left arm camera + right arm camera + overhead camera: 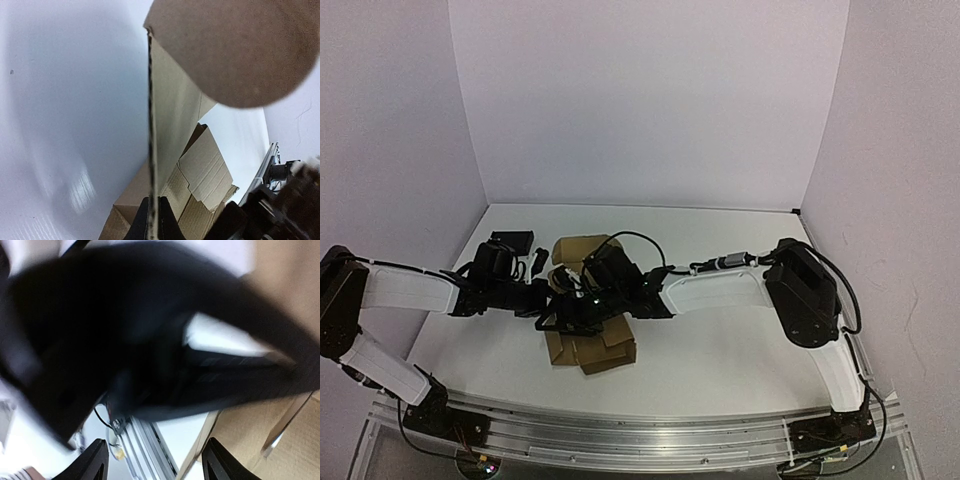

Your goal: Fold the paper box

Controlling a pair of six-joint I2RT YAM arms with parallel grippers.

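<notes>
Box: the paper box (592, 345) sits mid-counter (740, 350), nearer the front edge.
Left gripper: the left gripper (152, 226) pinches a thin flap (170, 115).
Right gripper: the right gripper (156, 452) has its jaws spread, holding nothing.
Risk: a hard pull could tear the flap or make it slip out. The arms are crowded and may bump.

Paper box (592, 348) mid-table (720, 350), between the arms. Left gripper (152, 229) on its left side, right gripper (157, 460) over it from the right. Small black object (511, 240) behind-left of box.
</notes>
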